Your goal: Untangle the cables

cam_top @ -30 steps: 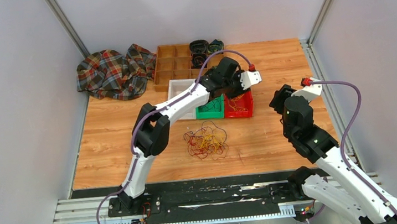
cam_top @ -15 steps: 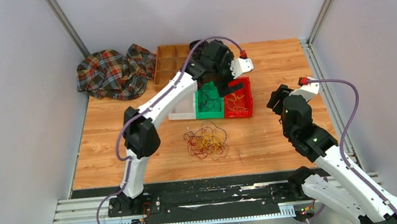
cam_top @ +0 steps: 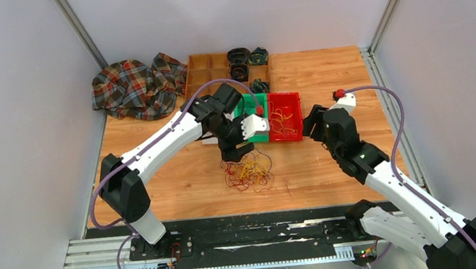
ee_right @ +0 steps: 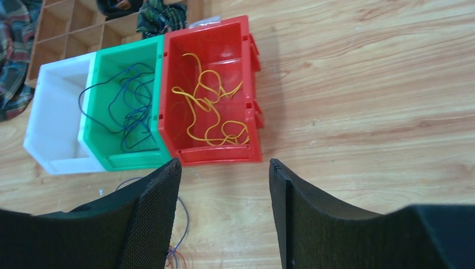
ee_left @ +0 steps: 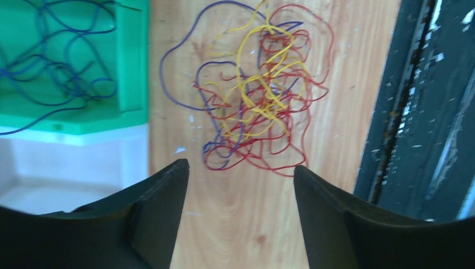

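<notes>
The tangled cables [cam_top: 248,171], thin yellow, red and purple strands, lie on the wooden table in front of the bins. In the left wrist view the tangle [ee_left: 257,95] is just beyond my open, empty left gripper [ee_left: 240,166]. From above, my left gripper [cam_top: 237,152] hovers at the tangle's far edge. My right gripper [cam_top: 311,122] is open and empty beside the red bin [cam_top: 286,133]. In its wrist view the right gripper [ee_right: 224,162] points at the red bin's front rim [ee_right: 215,154], with a purple loop [ee_right: 183,216] at its left.
The red bin holds yellow strands [ee_right: 210,112]. The green bin [ee_right: 92,112] holds blue strands [ee_right: 131,112]. A white bin [ee_right: 50,129] stands beside them. A plaid cloth [cam_top: 137,88] and a wooden compartment tray [cam_top: 206,78] sit at the back. A black rail [cam_top: 252,233] runs along the near edge.
My left arm has swung back from above the bins toward the near side and now hangs over the tangle. My right arm has moved left toward the red bin.
</notes>
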